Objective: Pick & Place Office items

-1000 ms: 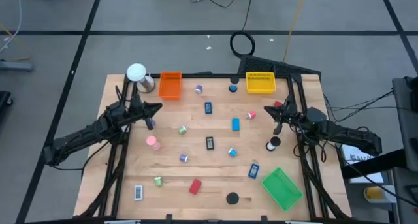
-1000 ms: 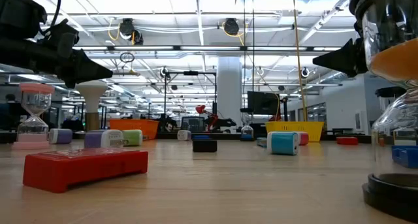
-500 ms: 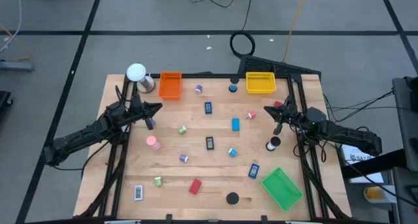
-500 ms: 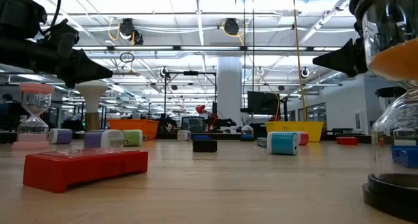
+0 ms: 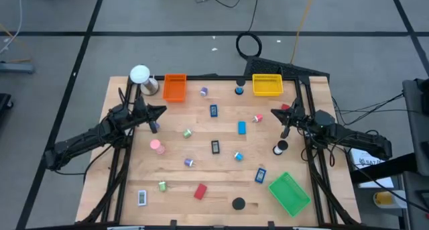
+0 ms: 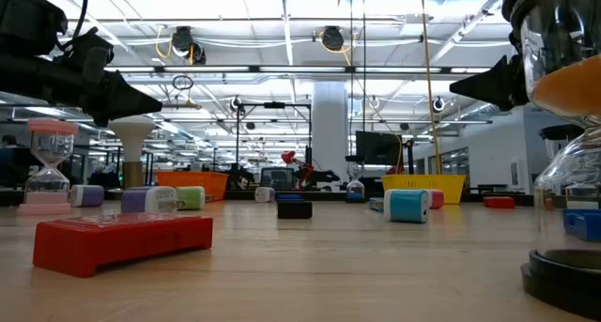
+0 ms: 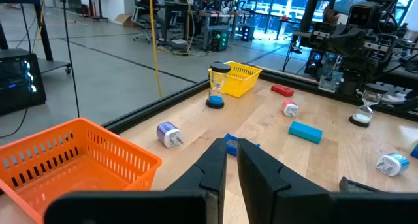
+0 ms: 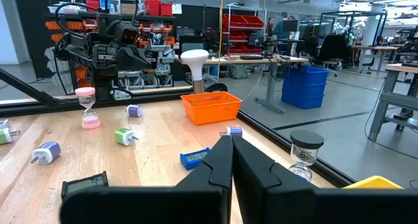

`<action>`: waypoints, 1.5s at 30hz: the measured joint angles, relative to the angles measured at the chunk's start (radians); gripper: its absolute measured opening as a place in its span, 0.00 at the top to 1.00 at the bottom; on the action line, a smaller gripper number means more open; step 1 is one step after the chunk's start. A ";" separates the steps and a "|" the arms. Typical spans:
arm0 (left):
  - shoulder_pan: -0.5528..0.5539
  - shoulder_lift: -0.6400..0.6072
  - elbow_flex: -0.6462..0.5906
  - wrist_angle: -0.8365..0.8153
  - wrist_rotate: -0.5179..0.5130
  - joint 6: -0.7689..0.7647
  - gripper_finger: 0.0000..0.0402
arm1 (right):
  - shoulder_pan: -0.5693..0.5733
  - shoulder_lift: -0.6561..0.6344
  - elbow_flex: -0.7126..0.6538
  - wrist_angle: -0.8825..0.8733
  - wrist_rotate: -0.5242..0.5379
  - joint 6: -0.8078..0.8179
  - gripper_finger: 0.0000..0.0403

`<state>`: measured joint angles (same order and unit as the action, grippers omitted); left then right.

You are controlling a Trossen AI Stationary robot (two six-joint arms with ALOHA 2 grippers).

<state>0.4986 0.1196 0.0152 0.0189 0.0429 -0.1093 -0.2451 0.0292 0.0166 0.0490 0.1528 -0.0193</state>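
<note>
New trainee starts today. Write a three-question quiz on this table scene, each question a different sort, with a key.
1. True or false: the orange tray sits at the table's far edge, near the white ball-topped object.
2. Multiple choice: the green tray lies at the table's A) far left corner B) near right corner C) centre.
3. Fill in: the left gripper and right gripper both hang above the table with jaws ____, holding nothing.

Key: 1 true; 2 B; 3 shut.
</note>
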 joint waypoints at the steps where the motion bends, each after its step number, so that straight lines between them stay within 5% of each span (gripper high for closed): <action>1: 0.000 0.000 0.000 0.000 0.000 0.000 0.90 | 0.000 0.000 0.000 0.000 0.000 0.000 1.00; 36: 0.000 0.000 0.000 0.000 0.000 0.001 0.90 | 0.000 0.000 0.000 0.000 0.000 0.000 1.00; 45: 0.012 0.000 0.000 0.120 -0.097 0.172 0.90 | 0.000 0.000 0.000 0.000 0.000 0.000 1.00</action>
<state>0.5102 0.1192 0.0151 0.1394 -0.0536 0.0629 -0.2451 0.0292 0.0169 0.0490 0.1532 -0.0190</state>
